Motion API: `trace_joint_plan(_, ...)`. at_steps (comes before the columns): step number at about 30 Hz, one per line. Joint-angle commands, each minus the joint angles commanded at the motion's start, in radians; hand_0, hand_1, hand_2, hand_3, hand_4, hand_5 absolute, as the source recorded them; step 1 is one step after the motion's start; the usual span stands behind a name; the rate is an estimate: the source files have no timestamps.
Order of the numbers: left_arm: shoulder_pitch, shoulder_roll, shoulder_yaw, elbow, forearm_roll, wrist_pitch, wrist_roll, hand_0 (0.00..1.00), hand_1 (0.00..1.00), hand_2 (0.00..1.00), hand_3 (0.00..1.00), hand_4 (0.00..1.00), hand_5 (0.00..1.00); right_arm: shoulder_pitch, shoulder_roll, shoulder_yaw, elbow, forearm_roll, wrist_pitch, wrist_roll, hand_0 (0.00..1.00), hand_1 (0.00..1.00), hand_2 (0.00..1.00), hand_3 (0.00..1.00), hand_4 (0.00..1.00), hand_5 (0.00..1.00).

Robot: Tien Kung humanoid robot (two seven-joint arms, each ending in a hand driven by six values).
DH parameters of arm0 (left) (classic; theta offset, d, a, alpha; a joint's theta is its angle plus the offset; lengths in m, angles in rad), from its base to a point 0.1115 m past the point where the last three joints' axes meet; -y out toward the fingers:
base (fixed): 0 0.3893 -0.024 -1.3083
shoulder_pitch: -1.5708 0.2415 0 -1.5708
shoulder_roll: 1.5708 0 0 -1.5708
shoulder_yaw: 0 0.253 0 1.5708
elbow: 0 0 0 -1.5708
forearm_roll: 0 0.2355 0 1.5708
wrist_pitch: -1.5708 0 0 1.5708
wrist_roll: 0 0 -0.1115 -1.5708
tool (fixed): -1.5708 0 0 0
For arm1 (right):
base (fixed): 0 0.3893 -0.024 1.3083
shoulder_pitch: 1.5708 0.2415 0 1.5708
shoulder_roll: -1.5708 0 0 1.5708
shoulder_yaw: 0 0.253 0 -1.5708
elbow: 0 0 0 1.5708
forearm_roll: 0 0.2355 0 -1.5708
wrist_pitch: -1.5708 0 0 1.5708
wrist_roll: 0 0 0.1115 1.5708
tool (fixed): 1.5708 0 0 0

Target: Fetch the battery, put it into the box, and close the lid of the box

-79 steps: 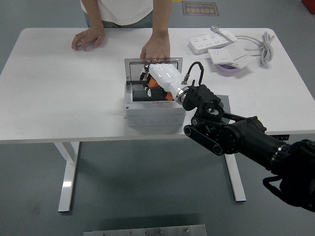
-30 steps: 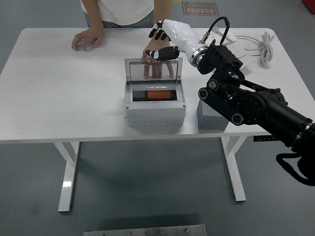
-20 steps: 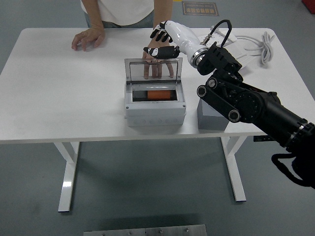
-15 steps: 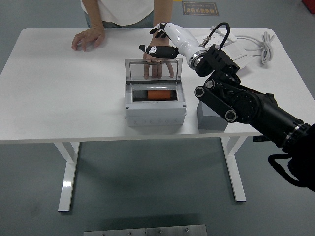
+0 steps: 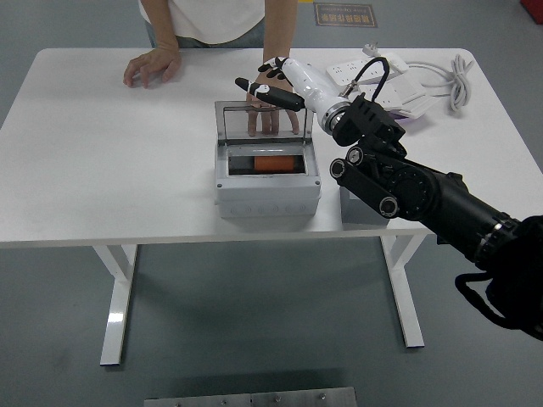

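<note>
Near edge of white table (image 5: 102,212): grey box (image 5: 266,182) sits just left of centre, close to that edge, body intact, cavity open to view. Orange battery (image 5: 271,162) lies inside the box, flat on the bottom. No longer in the robot's grip; was being lowered in a few seconds ago, so fetch and place judged complete.

Just right of the box: grey block (image 5: 356,208), largely masked by the black right arm (image 5: 416,191).

Behind the cavity: clear lid (image 5: 263,121) stands upright on its rear hinge, not yet closed. Same position as in the last second.

Above the lid's top edge: right hand (image 5: 273,83), fingers spread and empty, forefinger extended leftward past the lid's centre. Has swung up out of the box and over the last second drifted left and slightly down toward the lid's top. Contact with the lid cannot be told. Judged as lining up behind the lid for a forward push to shut it.

Beyond the lid: person's hand (image 5: 270,114) flat on the table, seen through the clear panel, in the path behind the hinge; unmoved. Same person's other hand (image 5: 150,66) near the far left edge.

Far right corner: white power strips (image 5: 373,72) and coiled cable (image 5: 458,76).

Left hand absent from view.
</note>
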Motion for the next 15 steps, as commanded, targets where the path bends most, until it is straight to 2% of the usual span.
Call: trace_joint_plan(15,-0.001,0.0,0.002,0.0,-0.001,-0.001,-0.003,0.676,0.743,0.643,0.574,0.566,0.172,-0.01,0.011,-0.061,0.006,0.035,0.014,-0.011,0.998,0.823,0.782,0.816,0.986,0.998)
